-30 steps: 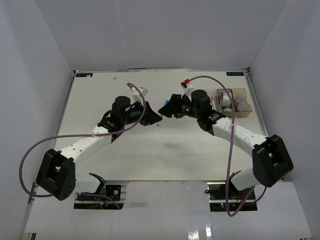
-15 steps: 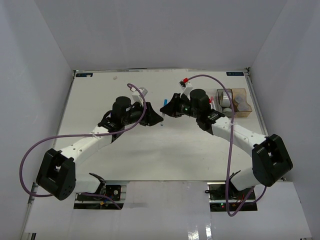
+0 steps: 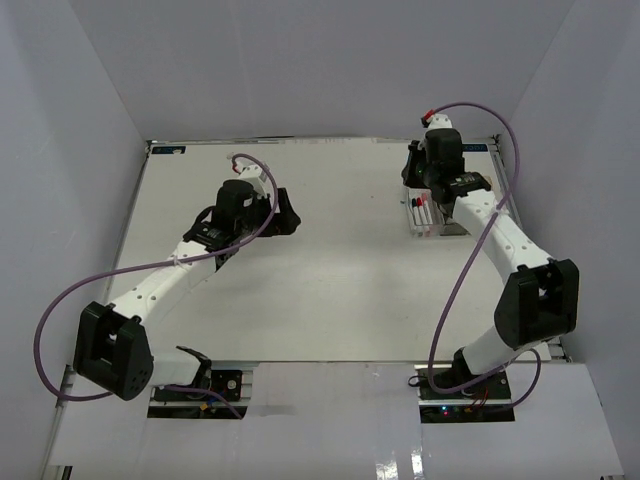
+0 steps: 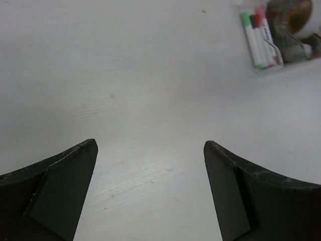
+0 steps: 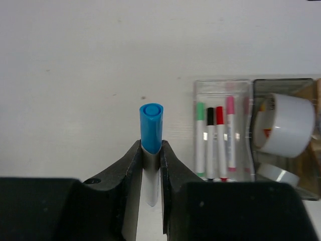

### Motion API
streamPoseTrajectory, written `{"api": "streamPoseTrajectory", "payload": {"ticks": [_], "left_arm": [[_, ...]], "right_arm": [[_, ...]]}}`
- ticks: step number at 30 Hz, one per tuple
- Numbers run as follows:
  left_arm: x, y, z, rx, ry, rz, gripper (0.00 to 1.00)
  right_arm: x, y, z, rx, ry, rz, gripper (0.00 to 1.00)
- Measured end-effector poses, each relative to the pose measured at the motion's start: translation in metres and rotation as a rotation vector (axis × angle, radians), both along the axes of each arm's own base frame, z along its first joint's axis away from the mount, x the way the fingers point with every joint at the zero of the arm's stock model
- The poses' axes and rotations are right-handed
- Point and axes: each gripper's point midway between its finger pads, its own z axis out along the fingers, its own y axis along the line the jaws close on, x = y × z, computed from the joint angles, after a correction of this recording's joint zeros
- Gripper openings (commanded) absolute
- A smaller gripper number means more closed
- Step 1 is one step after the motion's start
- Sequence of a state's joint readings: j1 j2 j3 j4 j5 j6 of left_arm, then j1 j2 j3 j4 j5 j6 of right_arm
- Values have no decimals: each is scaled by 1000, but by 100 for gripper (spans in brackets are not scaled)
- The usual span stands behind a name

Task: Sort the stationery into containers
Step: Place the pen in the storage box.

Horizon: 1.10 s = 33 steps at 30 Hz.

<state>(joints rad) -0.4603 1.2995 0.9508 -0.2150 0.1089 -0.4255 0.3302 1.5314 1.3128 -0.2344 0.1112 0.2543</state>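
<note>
My right gripper [image 5: 150,146] is shut on a white marker with a blue cap [image 5: 151,125], which stands up between the fingers. In the top view this gripper [image 3: 412,180] hangs at the back right, close to the containers. The clear bin [image 5: 222,83] holds markers with green [image 5: 200,138], black, red and pink caps. The smoky grey bin [image 5: 286,84] beside it holds a large clear tape roll [image 5: 283,124] and a smaller roll [image 5: 275,173]. My left gripper [image 4: 150,146] is open over bare table, with nothing between its fingers.
White walls close in the table on three sides. In the top view the clear bin [image 3: 422,216] shows below the right wrist, and the other bins are hidden by that arm. The left gripper [image 3: 287,213] sits left of centre. In the left wrist view the bins [image 4: 281,64] lie far off at the top right.
The grippers met at mid-table; the left one opened and drew back left. The right one shut on the blue-capped marker and swung with it to the back right beside the bins.
</note>
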Motion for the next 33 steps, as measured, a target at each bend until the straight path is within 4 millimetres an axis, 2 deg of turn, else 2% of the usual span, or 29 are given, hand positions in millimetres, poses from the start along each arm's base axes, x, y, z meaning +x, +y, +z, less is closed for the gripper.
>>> {"api": "streamPoseTrajectory", "payload": {"ticks": [3,6,10,13,16,17,19,21,23,25,27,30,33], "left_arm": [[14,28,0,72,-17,103,98],[21,54,-7,146,-12,187,98],[22,68,-11,200,-10,224,98],[22,71,-12,217,-9,231,98],[22,75,-13,226,-7,236,98],[22,75,-13,228,-7,238,98],[21,76,-14,232,-6,239,98],[21,77,-14,233,-4,240,98],[21,78,-13,233,-5,242,98],[21,78,-13,233,-5,243,98],[21,79,-13,232,-5,244,98],[20,79,-10,230,-10,244,98],[19,80,-6,224,-20,247,98]], "right_arm": [[21,-38,-13,-102,39,-81,11],[37,-67,-42,-196,120,-127,12],[44,-86,-87,-282,243,-137,14],[43,-91,-113,-323,318,-125,18],[40,-92,-129,-343,369,-111,31],[39,-92,-133,-349,380,-106,39],[36,-93,-137,-355,399,-101,44],[34,-93,-138,-358,409,-97,60],[33,-94,-137,-365,411,-97,71],[30,-95,-132,-367,409,-101,72],[27,-97,-119,-365,386,-108,74],[16,-99,-75,-342,294,-126,80],[-4,-104,-12,-300,144,-152,92]]}}
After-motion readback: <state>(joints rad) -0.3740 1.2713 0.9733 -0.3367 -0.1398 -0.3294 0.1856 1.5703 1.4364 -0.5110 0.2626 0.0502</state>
